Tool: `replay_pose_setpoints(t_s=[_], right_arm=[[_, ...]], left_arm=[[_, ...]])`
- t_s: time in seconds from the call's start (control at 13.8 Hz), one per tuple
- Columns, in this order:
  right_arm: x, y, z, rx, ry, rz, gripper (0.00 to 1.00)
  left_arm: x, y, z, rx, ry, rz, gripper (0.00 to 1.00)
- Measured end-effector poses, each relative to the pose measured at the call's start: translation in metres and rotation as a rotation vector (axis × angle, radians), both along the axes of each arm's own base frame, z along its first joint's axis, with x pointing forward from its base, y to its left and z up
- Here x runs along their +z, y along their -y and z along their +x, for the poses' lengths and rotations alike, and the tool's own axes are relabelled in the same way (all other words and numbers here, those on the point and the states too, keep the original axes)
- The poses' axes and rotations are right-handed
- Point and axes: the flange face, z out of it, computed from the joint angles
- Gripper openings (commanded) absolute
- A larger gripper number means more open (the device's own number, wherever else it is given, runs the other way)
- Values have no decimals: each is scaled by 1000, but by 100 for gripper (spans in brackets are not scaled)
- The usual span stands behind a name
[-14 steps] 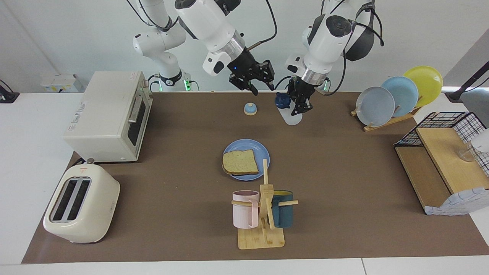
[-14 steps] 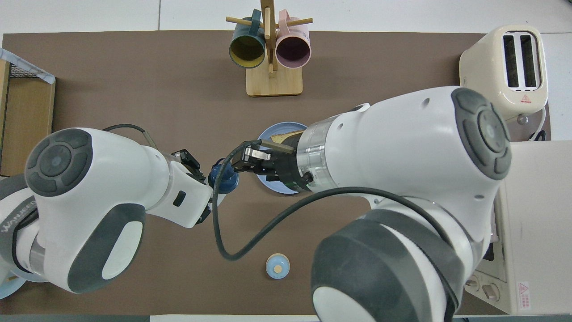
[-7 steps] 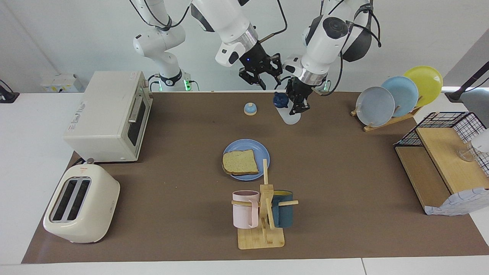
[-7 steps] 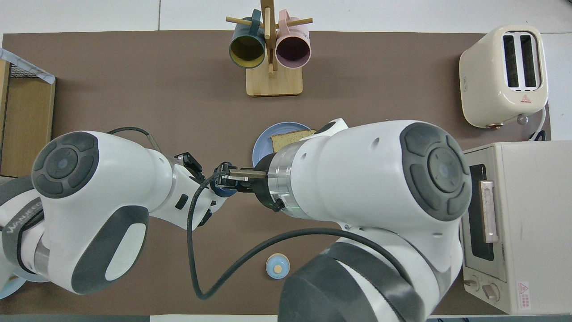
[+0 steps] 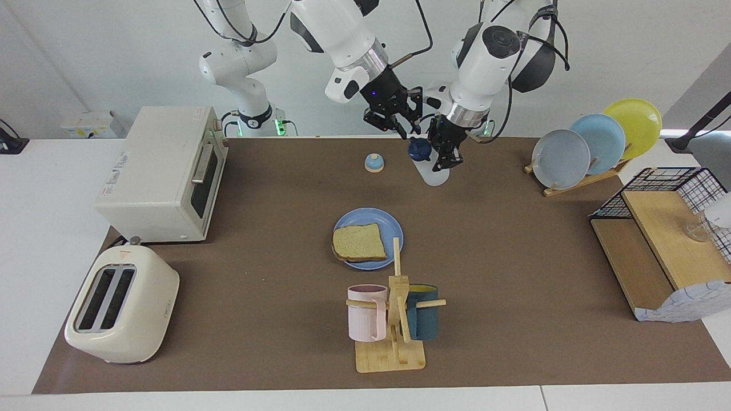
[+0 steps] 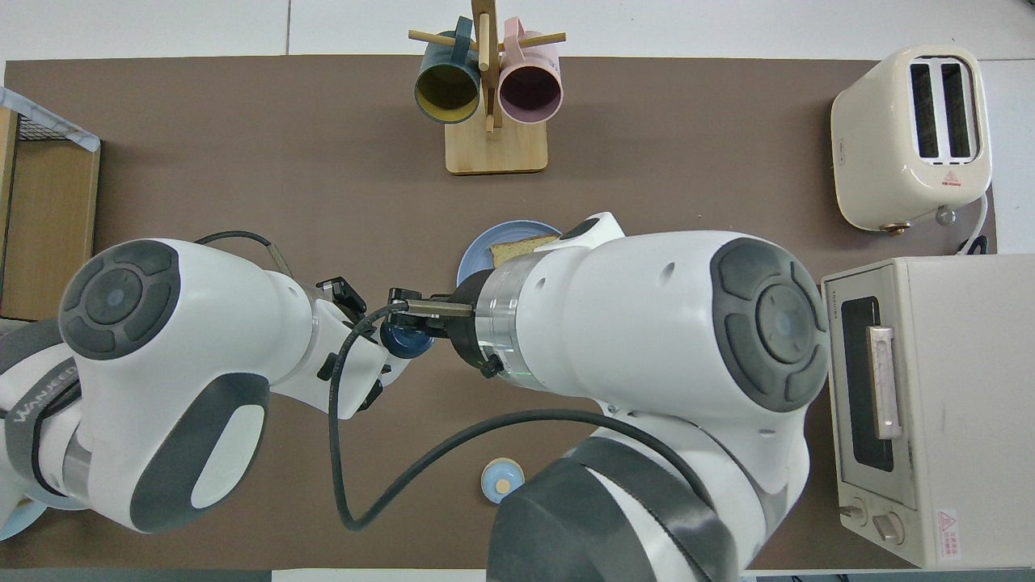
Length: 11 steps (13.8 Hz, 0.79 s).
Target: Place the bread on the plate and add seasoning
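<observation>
The left gripper (image 5: 444, 161) is clamped on the seasoning (image 5: 429, 165), raised near the robots; the right gripper (image 5: 406, 132), narrowing, is at its cap; the bread (image 5: 358, 242) already lies on the plate (image 5: 395, 227), seasoning pending.

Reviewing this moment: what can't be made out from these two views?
- Overhead view: the right arm covers most of the plate and bread.
- Overhead view: the left arm hides the seasoning body; only its cap shows.
- Facing view: whether the right gripper touches the cap; too small.
</observation>
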Motion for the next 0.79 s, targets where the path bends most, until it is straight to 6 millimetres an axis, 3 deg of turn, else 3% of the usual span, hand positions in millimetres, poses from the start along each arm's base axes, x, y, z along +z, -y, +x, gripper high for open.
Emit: replay_pose_setpoints(t_s=[0.43,0.72,0.79], right_arm=[[-9,-6,0,12,14,-27,31],[-12,-6,0,15,18,-39,2],[-12,-6,0,16,18,-39,0]], left_arm=[[-1,1,-1,-4,-2,-2,0],[-1,1,-2,-6,-2,-2,0],[-1,1,-2,-6,-2,-2,0]])
